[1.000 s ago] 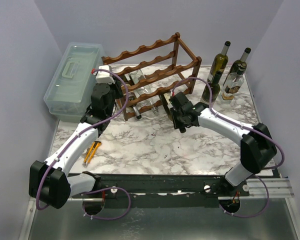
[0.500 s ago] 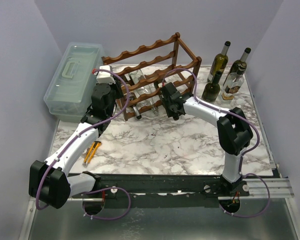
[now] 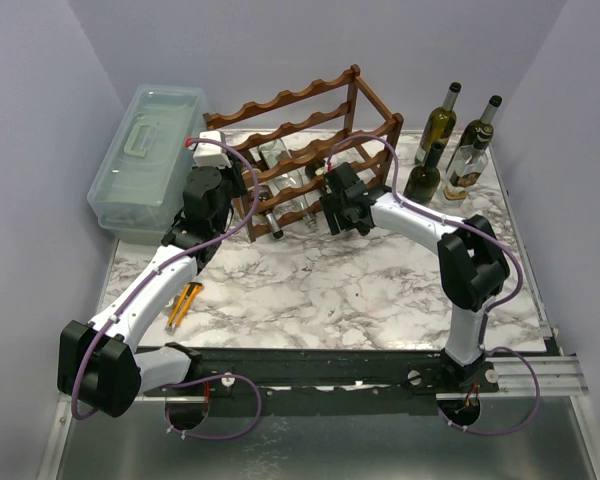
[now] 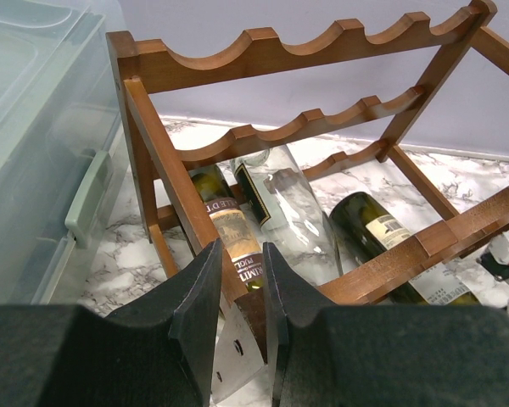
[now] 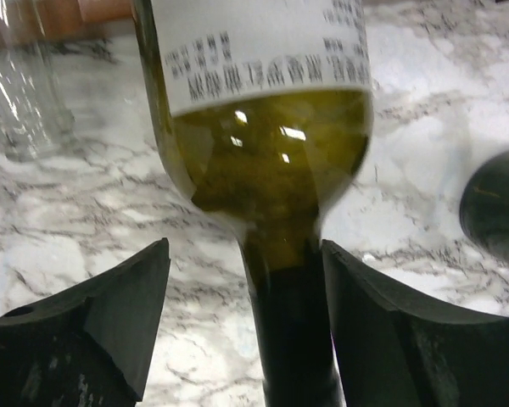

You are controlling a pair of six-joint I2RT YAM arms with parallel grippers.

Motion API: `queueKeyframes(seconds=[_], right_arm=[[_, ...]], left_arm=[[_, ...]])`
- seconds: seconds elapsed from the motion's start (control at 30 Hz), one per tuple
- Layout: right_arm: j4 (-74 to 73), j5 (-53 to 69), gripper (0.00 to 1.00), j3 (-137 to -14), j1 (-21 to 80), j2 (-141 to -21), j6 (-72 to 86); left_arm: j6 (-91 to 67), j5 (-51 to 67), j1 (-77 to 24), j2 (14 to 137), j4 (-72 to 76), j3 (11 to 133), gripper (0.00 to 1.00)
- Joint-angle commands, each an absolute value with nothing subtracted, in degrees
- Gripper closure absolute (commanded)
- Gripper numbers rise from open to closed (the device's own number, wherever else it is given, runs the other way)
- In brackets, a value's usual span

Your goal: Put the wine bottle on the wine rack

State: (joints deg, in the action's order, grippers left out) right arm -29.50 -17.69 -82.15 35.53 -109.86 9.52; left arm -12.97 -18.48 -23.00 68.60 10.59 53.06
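The dark brown wooden wine rack (image 3: 302, 128) stands at the back of the marble table. A green wine bottle (image 5: 270, 161) with a white label lies in the rack's bottom tier (image 4: 375, 225), its neck pointing toward me. My right gripper (image 5: 244, 254) is open, with a finger on either side of that neck and a clear gap on the left side; from above it (image 3: 333, 207) sits at the rack's front right. My left gripper (image 4: 242, 250) is shut on the rack's front left post (image 4: 165, 170), high up, seen from above (image 3: 242, 196).
Two more bottles lie in the bottom tier, one brown-labelled (image 4: 227, 222) and one clear (image 4: 290, 212). Several bottles (image 3: 450, 150) stand at the back right. A pale green plastic box (image 3: 148, 160) sits left of the rack. A yellow tool (image 3: 185, 303) lies near the left arm.
My right gripper moved forward to the rack's front with the green bottle, then opened its jaws off the neck. The left gripper has stayed shut on the post.
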Motion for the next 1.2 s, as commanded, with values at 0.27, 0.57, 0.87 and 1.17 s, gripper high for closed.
queueKeyframes(seconds=[0.27,0.57,0.87,1.17], right_arm=[[-35.4,-19.2,0.33,-74.2,35.7,-97.2,11.5],[-32.8,-18.8,0.48,-71.9,35.7,-95.6,10.8],[-30.7,-19.7,0.86,-75.3,35.7,-102.5,10.2],[-25.4,-26.1,0.99,-75.9,35.7,-107.8,6.7]], left_arm=[[-13.5,-16.4,-23.6,70.1,7.9,54.2,0.73],[-14.3,-15.6,-23.6,70.2,7.8,54.2,0.73],[-14.1,-15.8,-23.7,70.6,7.8,54.3,0.73],[-14.2,-15.6,-23.6,70.5,7.7,54.4,0.73]])
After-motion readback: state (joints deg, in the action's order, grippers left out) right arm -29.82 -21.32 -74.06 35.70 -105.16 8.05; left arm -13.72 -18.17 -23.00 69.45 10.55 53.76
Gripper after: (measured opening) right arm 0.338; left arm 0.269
